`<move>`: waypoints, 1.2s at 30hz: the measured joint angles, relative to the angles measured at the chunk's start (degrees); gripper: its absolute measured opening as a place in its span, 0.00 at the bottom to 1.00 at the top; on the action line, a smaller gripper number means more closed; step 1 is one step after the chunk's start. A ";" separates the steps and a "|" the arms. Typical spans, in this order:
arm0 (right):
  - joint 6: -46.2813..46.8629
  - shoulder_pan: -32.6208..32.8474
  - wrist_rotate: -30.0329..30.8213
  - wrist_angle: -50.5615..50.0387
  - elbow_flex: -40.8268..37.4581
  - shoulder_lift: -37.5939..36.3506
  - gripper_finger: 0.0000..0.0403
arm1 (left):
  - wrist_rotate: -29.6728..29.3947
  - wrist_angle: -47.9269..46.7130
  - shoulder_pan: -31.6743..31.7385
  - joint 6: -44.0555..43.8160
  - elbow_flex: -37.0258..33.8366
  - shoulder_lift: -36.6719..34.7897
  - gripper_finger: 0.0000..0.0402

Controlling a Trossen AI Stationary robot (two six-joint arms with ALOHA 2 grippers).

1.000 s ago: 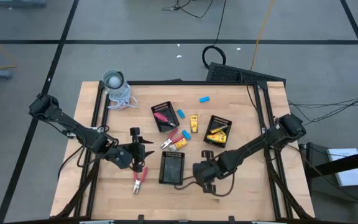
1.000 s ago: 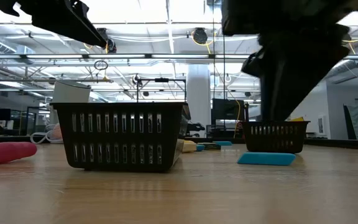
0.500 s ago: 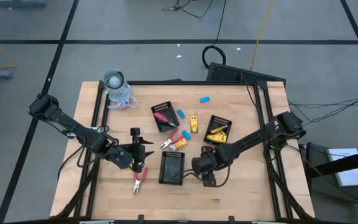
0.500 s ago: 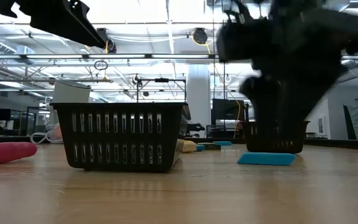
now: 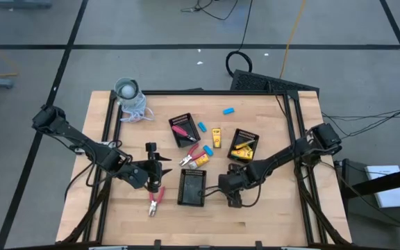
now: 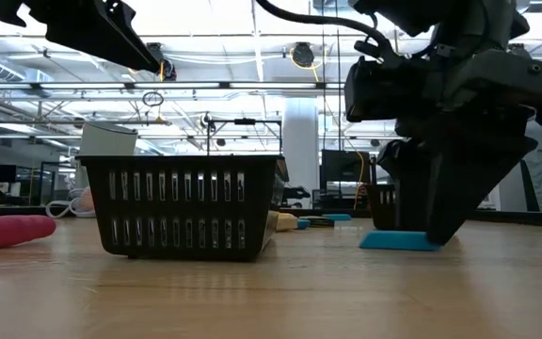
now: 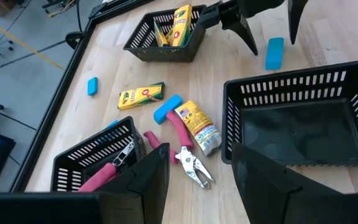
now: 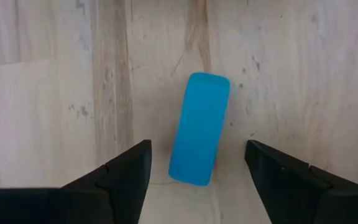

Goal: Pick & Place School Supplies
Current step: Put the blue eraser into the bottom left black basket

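A light-blue oblong piece (image 8: pixel 199 127) lies flat on the wooden table, also seen in the low view (image 6: pixel 398 240). My right gripper (image 8: pixel 196 144) points down over it, open, one finger on each side and clear of it. It stands just right of an empty black tray (image 5: pixel 192 187). My left gripper (image 5: pixel 160 171) hovers open left of that tray with nothing between its fingers. Red-handled pliers (image 5: pixel 155 201) lie near it. More pliers, yellow boxes and blue pieces (image 7: pixel 182 118) lie mid-table.
A black tray with red pliers (image 5: pixel 184 128) and another with yellow boxes (image 5: pixel 244 144) stand farther back. One blue piece (image 5: pixel 228 110) lies near the far edge. A grey-white cup (image 5: pixel 127 89) sits at the far left corner.
My right gripper has shifted a little toward the far edge and come down around the blue piece, which has stayed flat on the table.
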 joint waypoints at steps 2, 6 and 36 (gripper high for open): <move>0.10 0.57 1.85 0.58 -0.26 0.05 0.61 | 0.00 0.02 0.00 -0.13 0.00 0.00 0.44; -0.03 1.57 4.51 2.04 -0.42 1.88 0.56 | -0.04 0.07 0.00 -0.15 0.00 0.00 0.44; 1.40 4.07 7.34 -3.99 6.83 2.40 0.12 | -0.27 0.47 0.57 -0.26 0.00 -0.02 0.44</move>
